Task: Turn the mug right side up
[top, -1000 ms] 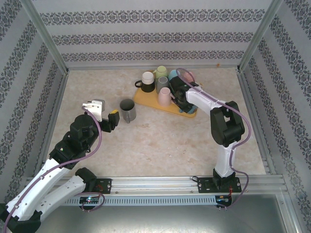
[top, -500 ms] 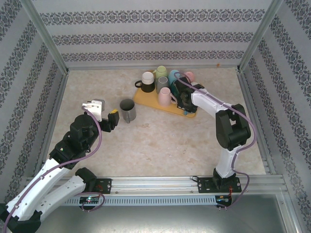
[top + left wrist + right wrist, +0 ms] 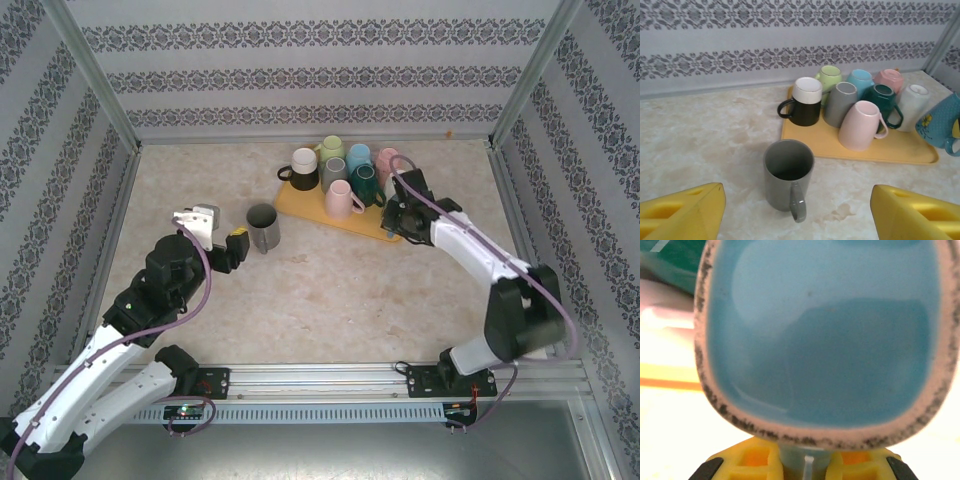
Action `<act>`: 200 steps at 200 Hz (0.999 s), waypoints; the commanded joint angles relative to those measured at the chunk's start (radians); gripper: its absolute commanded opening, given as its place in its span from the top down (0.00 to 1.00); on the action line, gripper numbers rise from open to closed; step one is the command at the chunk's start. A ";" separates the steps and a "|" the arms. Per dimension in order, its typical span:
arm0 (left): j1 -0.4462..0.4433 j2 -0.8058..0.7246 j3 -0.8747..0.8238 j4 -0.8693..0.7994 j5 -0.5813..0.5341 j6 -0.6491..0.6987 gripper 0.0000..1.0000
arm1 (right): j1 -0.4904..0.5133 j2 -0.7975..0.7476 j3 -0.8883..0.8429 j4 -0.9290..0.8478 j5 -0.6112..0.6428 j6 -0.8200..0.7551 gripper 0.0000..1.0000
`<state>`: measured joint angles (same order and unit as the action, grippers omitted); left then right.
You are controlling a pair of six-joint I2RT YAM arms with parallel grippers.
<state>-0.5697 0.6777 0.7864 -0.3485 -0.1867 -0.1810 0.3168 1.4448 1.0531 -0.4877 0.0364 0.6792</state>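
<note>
1. Slippage is looming as your main worry: your right claw [image 3: 805, 460] is pinching the blue mug [image 3: 815, 335] by what looks like its handle. The mug's weight is hanging well off the fingers, so it could twist loose while the wrist is rotating.
2. Crowding is adding a second risk. In the left wrist view the blue mug is hanging tilted just beside the white mug [image 3: 912, 102] at the right end of the tray [image 3: 865, 152]. A wide swing could knock that neighbour or the teal mug [image 3: 882, 100] over.
3. You are looking straight at the blue mug's underside through the right wrist camera, so the base is facing back along the claw. The fingers are closed on its handle. Whether its rim is touching the tray, you cannot tell.
4. Your left claw [image 3: 215, 232] is waiting spread wide and gripping nothing. The grey mug [image 3: 787, 172] is standing upright on the counter [image 3: 700, 145] ahead of it, apart from both fingers.
</note>
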 commanded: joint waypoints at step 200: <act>-0.013 0.607 0.186 1.041 0.898 -0.821 0.24 | 0.129 -0.416 -0.271 1.304 -0.580 0.433 1.00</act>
<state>-0.5701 1.2655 0.9600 0.4789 0.6514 -0.9012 0.4179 1.0592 0.7757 0.6292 -0.5282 1.0996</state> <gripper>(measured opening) 0.764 0.144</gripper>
